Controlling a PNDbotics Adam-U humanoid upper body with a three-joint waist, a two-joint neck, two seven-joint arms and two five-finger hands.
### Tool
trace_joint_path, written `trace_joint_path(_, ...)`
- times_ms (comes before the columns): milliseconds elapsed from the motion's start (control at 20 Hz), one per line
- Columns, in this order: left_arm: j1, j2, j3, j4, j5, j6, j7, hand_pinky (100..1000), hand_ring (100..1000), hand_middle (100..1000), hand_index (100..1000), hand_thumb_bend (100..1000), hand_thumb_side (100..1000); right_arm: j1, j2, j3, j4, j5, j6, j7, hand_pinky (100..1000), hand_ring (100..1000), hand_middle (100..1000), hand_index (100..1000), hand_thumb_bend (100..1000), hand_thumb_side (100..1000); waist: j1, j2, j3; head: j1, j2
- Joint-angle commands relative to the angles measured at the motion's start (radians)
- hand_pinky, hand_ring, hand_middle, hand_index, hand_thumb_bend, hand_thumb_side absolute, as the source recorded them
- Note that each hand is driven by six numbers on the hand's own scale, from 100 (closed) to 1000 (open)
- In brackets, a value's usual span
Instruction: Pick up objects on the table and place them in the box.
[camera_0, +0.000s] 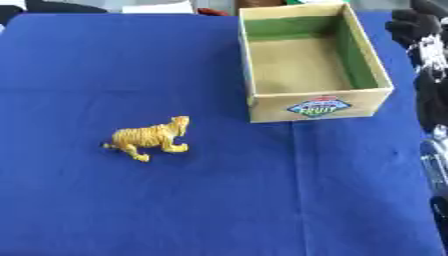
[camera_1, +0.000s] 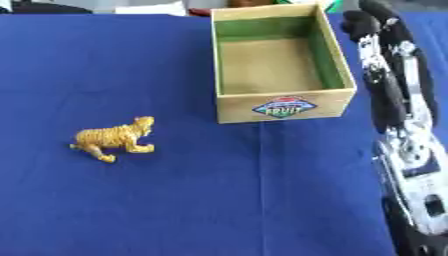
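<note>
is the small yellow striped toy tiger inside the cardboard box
No, the small yellow striped toy tiger stands on the blue cloth, left of the empty cardboard box.

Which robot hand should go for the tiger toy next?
Probably the left robot hand, though the right is the only one in view, open beside the empty box. The tiger toy stands on the left, so the right hand's reach is long.

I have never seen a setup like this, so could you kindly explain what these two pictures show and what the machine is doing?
Both pictures come from a stereo camera in a humanoid robot's head, looking down at a table under a blue cloth. The black and silver shape on the right is its right hand, fingers straight, holding nothing, beside an empty cardboard box. A yellow striped toy tiger stands on the cloth to the box's left, untouched. The left hand shows in neither picture.
</note>
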Motion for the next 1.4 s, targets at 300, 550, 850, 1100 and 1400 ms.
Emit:
trace_joint_path(300,0.062,0.231,-0.005,-0.017,-0.127,0.117,-0.060,531,576,578,810,100,733,-0.005,-0.035,-0.004,-0.020,0.023,0.003,-0.003,908,820,765,894,100,741,0.019,-0.039,0.010,-0.009,0.011)
trace_joint_path(550,0.104,0.354,-0.045,0.012,-0.203,0.193,-0.128,572,639,648,855,124,802,0.001,-0.042,-0.003,-0.020,0.024,0.003,-0.004,908,820,765,893,100,741,0.030,-0.047,0.009,-0.013,0.025)
trace_joint_path(850,0.089,0.507,-0.175,0.050,-0.297,0.287,-0.221,613,725,718,876,285,938,0.003,-0.048,0.001,-0.020,0.024,0.004,0.000,908,820,765,892,100,743,0.034,-0.047,0.005,0.001,0.022)
trace_joint_path(1100,0.030,0.629,-0.295,0.047,-0.371,0.362,-0.296,630,754,751,885,511,943,-0.006,-0.046,0.006,-0.020,0.020,0.000,0.004,907,819,764,890,100,749,0.023,-0.046,-0.005,0.018,0.031)
trace_joint_path(1400,-0.021,0.689,-0.418,0.010,-0.358,0.452,-0.387,644,774,775,901,783,978,-0.008,-0.046,0.010,-0.020,0.017,-0.001,0.010,907,820,764,890,100,748,0.021,-0.046,-0.014,0.063,0.051)
